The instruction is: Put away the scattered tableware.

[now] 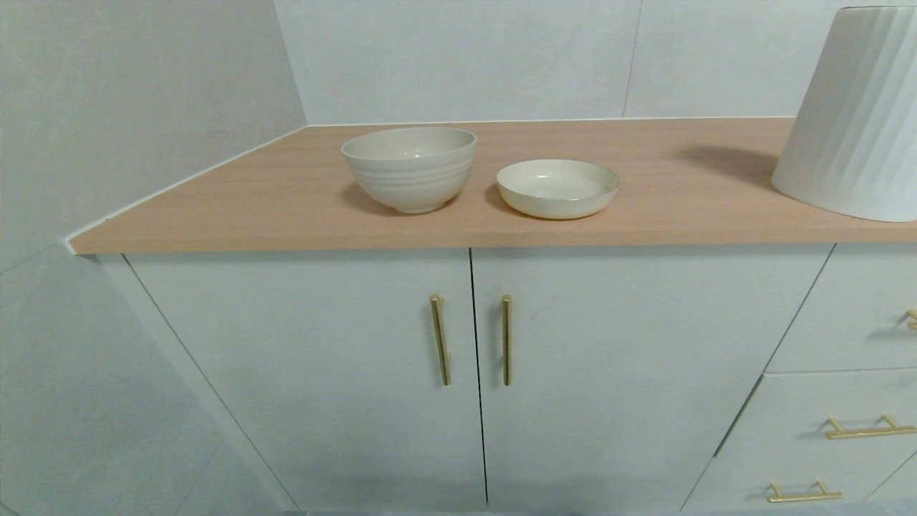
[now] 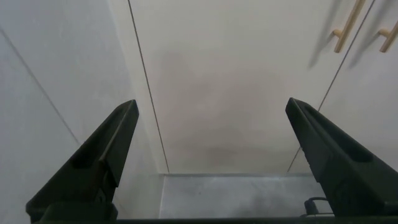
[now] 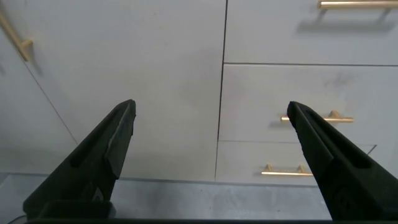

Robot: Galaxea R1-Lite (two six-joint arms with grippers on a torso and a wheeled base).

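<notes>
I have both arms held low in front of the cabinet, wrists aimed at its white front. The left gripper faces the left door, near the corner where the cabinet meets the side wall. Its fingers are spread wide apart. The right gripper points at the seam between the right door and the drawers. Its fingers are just as far apart.

From the head camera I get the counter above those doors. The bowl stands upright on it, left of centre. The dish sits just beside the bowl on its right, apart from it and a little nearer the front edge. A tall ribbed vessel stands well off at the right end. Below the edge, the two door handles hang side by side at the centre seam.

The wrist cameras give me the lower parts. On the left one I see a strip of grey floor at the foot of the door. On the right one I see the gold drawer pulls stacked one below another.
</notes>
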